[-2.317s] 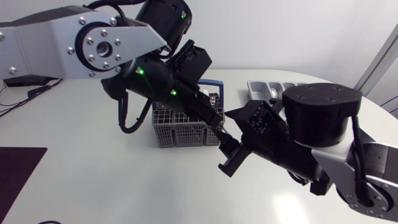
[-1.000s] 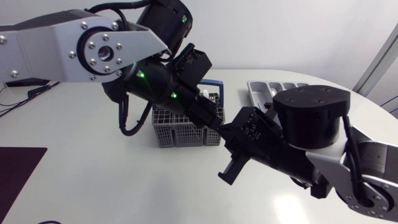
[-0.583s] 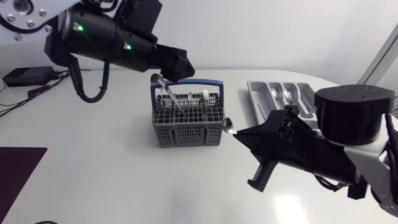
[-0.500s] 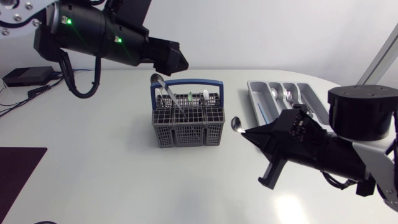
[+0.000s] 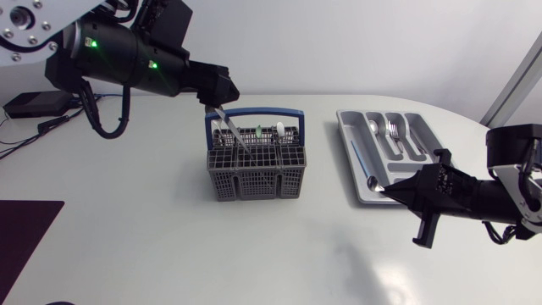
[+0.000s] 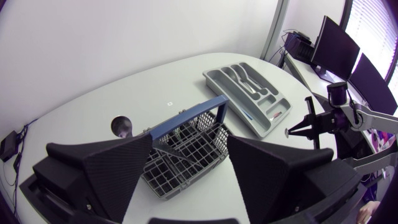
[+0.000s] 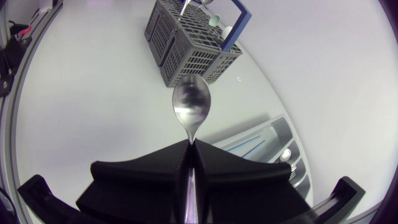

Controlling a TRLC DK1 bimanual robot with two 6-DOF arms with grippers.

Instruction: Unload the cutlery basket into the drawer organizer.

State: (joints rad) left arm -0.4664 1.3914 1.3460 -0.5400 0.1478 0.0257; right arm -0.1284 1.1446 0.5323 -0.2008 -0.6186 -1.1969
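Now R gripper [image 5: 398, 191], pinching spoon [image 7: 191, 104], has swung from basket [image 5: 254, 172] to organizer [image 5: 346, 148]. L gripper [image 5: 225, 88] spread, apparently over basket handle [image 5: 254, 111].

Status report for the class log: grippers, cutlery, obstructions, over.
Right gripper shut on spoon, at organizer edge. Left gripper open above basket, more cutlery inside. Nothing blocking the organizer.

Head camera, fixed overhead, looks down on the whole tabletop [image 5: 127, 237]. Left wrist camera rides high, peering down past the left end effector [image 6: 188, 167] at the basket [image 6: 194, 148]. Right wrist camera sits low, facing that same basket across the tabletop.
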